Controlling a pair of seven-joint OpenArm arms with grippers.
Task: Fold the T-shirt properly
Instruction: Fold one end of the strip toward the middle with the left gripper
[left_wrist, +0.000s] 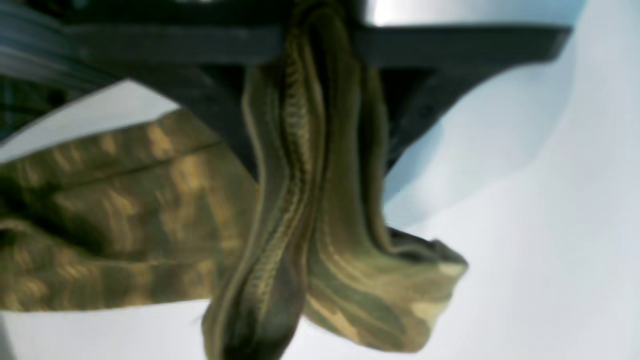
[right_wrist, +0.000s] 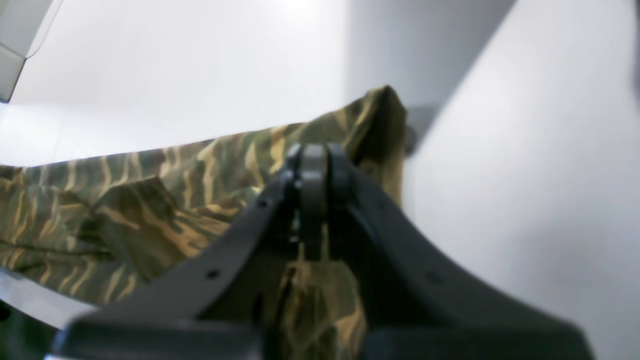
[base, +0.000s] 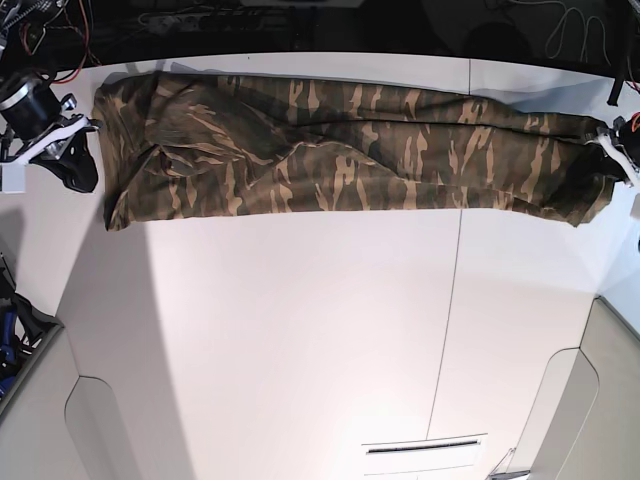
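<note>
The camouflage T-shirt lies stretched as a long folded band along the far side of the white table. My left gripper is at the band's right end in the base view. In the left wrist view it is shut on a bunched fold of the shirt, which hangs down from the jaws. My right gripper is at the band's left end. In the right wrist view its jaws are pressed together at the shirt's edge, with no cloth between the fingers.
Cables and dark equipment line the far edge of the table. Grey panels stand at the near left and near right corners. A seam runs down the table, and a slot sits near the front.
</note>
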